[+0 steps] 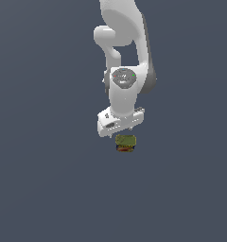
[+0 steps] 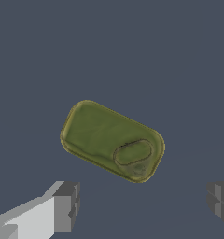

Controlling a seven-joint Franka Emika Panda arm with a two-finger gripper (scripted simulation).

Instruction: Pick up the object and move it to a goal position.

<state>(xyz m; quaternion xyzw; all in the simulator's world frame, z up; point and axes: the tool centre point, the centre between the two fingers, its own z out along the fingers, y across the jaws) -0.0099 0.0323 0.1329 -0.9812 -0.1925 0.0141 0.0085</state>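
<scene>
The object (image 1: pixel 126 143) is a small boxy item, olive-green on top with brown-red and dark sides. It rests on the dark grey floor just below the white gripper (image 1: pixel 121 126) in the exterior view. In the wrist view the object (image 2: pixel 112 140) shows as a rounded olive-green rectangle with an oval mark near one end. It lies skewed to the finger line. The gripper (image 2: pixel 143 203) is open and empty, with its two grey fingertips (image 2: pixel 67 205) wide apart. The object lies off the line between them and touches neither finger.
Flat dark grey floor (image 1: pixel 49 189) lies all around. The white arm (image 1: pixel 127 56) rises straight above the gripper. No other object and no goal marker show in either view.
</scene>
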